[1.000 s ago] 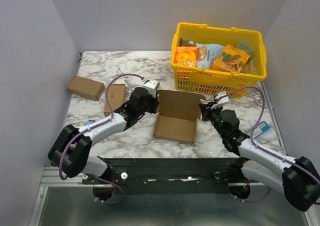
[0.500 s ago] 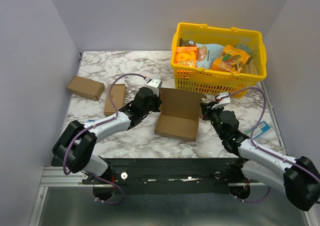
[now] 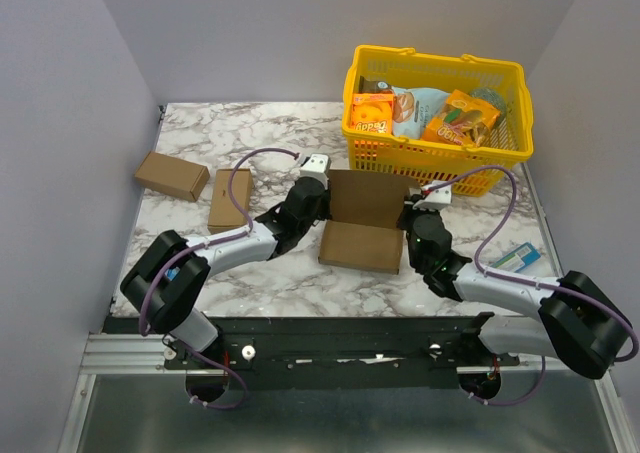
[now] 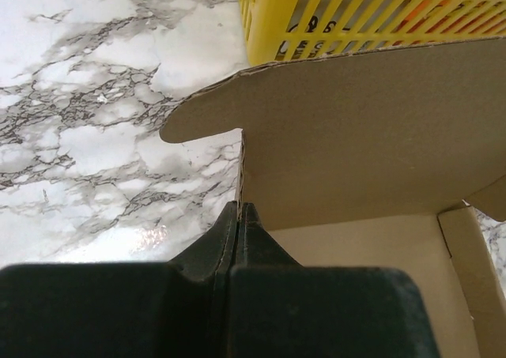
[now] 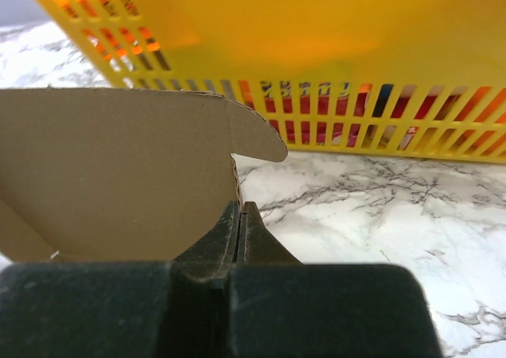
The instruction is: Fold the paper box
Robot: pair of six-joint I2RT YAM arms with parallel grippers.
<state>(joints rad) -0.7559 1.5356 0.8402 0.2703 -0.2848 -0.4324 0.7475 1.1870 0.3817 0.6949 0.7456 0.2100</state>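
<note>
The paper box [image 3: 360,243] lies open in the middle of the table, its back panel standing upright with rounded tabs at both top corners. In the left wrist view the panel [image 4: 356,137] rises from a pale inner floor. My left gripper [image 3: 320,209] [image 4: 239,209] is shut on the panel's left edge. My right gripper [image 3: 407,220] [image 5: 240,207] is shut on the right edge of the same panel [image 5: 118,168]. Both pairs of black fingers pinch thin cardboard just below a tab.
A yellow plastic basket [image 3: 437,155] [image 4: 265,26] [image 5: 316,42] with snack packets stands right behind the box. Two smaller brown boxes [image 3: 171,175] [image 3: 230,199] lie at the left. A blue card [image 3: 520,257] lies on the marble at the right.
My left gripper closed on the box's left edge. Both arms pushed inward and forward, and the box shifted a little back and to the right.
</note>
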